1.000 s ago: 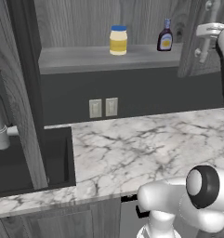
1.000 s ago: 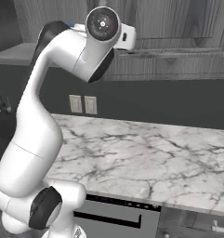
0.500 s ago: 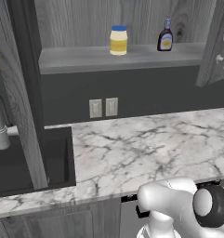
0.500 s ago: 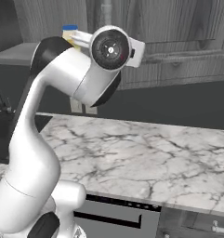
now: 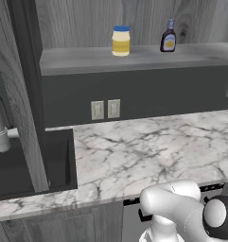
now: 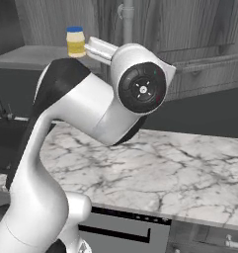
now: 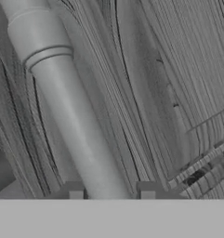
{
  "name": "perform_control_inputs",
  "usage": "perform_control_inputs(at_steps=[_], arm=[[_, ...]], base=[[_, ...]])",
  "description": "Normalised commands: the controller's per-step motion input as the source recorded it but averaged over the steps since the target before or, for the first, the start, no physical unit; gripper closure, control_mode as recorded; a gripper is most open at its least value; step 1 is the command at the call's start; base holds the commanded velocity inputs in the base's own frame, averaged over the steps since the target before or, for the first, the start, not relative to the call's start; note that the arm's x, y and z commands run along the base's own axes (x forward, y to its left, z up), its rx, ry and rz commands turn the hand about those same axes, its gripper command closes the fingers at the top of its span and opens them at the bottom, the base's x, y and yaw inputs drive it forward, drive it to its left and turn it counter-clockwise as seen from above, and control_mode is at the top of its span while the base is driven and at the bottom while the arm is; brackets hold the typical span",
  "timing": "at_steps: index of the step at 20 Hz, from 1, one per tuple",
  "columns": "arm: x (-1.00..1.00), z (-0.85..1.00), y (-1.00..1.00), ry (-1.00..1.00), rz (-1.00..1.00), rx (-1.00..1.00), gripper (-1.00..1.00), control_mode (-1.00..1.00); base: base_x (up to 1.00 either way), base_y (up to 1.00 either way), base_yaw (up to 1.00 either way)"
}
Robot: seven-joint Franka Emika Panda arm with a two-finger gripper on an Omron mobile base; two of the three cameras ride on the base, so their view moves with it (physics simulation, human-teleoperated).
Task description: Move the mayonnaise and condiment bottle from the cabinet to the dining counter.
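The mayonnaise (image 5: 120, 40), a pale yellow jar with a blue lid, stands on the open cabinet's grey shelf (image 5: 134, 59). It also shows behind my arm as the mayonnaise (image 6: 75, 41). The condiment bottle (image 5: 168, 37), dark with a yellow label, stands to its right on the same shelf. In the hand view my gripper (image 7: 111, 191) is shut on the pale cylindrical cabinet door handle (image 7: 62, 102), with a fingertip on each side of the bar. Grey wood-grain door panel (image 7: 169, 93) lies behind the handle. The dining counter is out of view.
A marble worktop (image 5: 148, 151) runs below the shelf, with a dark sink (image 5: 30, 160) at its left and wall sockets (image 5: 106, 109) above it. The left cabinet door (image 5: 21, 94) stands open over the sink. My arm's big joint (image 6: 140, 86) blocks the middle of the right base view.
My hand has swung right and out of the left base view, taking the right cabinet door further open. In the right base view the arm's upper joint has dropped lower and moved right.
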Motion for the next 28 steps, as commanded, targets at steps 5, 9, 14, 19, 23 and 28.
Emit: perform_control_inputs(at_steps=[5, 9, 14, 19, 23, 28], arm=[[-0.8, -0.02, -0.3, 0.03, 0.0, 0.06, -1.0, -1.0], [-0.45, -0.2, 0.04, 0.1, 0.0, 0.0, -1.0, -1.0], [-0.53, -0.11, 0.16, 0.09, -0.05, -0.02, -1.0, -1.0], [-0.61, -0.21, 0.21, 0.09, -0.06, 0.0, -1.0, -1.0], [-0.56, -0.24, 0.31, 0.09, -0.07, -0.02, -1.0, -1.0], [-0.1, -0.17, 0.5, 0.07, -0.13, 0.0, -1.0, -1.0]], base=[[0.0, 0.0, 0.0], [0.0, 0.0, 0.0], [0.0, 0.0, 0.0], [0.0, 0.0, 0.0], [0.0, 0.0, 0.0], [0.0, 0.0, 0.0]])
